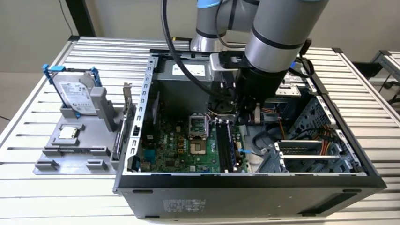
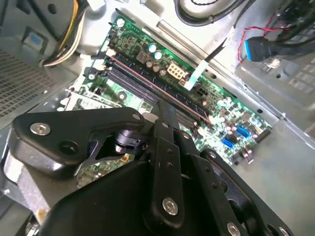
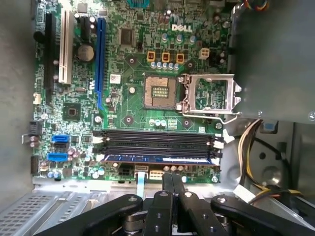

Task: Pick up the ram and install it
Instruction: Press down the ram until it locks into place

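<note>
Ribbed aluminium table (image 1: 37, 126) carries one open black computer case (image 1: 250, 187), set toward its front edge, and one grey parts tray (image 1: 69, 154) at the exterior view's left holding one silver hard drive with blue brackets (image 1: 75, 96). Inside the case, the black two-fingered gripper (image 3: 172, 184) hangs with its fingers pressed together, holding nothing, just beside the long dark ram stick with the bluish label (image 3: 160, 158), which sits in the outermost of four black memory slots (image 3: 155, 140). If one end isn't fully seated, pressing could skew the stick or strain the green motherboard (image 3: 128, 103).
</note>
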Robot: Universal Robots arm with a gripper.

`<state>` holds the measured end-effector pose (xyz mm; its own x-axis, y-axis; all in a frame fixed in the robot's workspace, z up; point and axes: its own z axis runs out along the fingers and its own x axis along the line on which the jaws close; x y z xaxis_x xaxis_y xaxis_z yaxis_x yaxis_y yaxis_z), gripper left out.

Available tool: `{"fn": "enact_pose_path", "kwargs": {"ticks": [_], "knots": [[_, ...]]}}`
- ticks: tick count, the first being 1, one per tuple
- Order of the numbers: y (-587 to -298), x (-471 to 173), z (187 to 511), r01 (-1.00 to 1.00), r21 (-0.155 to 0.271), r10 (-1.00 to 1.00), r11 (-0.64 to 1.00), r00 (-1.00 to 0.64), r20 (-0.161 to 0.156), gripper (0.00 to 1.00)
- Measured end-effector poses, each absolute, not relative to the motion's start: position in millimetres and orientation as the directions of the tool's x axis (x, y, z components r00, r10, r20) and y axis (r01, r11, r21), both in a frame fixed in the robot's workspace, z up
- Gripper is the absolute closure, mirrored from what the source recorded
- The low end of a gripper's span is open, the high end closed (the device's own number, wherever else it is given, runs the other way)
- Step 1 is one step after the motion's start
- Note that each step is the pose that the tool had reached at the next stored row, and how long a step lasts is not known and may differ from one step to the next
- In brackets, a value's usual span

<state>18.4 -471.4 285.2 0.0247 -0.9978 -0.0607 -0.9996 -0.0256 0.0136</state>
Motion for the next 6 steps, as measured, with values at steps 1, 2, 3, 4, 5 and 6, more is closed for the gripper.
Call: {"fn": "enact_pose_path", "kwargs": {"ticks": [1, 2, 3, 4, 5, 6], "knots": [[-471.4, 18.4, 285.5, -1.0, 0.014, -0.998, -0.026, 0.025, -0.061, 1.0], [-471.4, 18.4, 286.0, -1.0, 0.014, -0.998, -0.026, 0.025, -0.061, 1.0], [-471.4, 18.4, 286.4, -1.0, 0.014, -0.998, -0.026, 0.025, -0.061, 1.0], [-471.4, 18.4, 286.7, -1.0, 0.014, -0.998, -0.025, 0.025, -0.061, 1.0], [-471.4, 18.4, 287.1, -1.0, 0.014, -0.998, -0.026, 0.025, -0.061, 1.0], [-471.4, 18.4, 287.4, -1.0, 0.014, -0.998, -0.025, 0.025, -0.061, 1.0]]}}
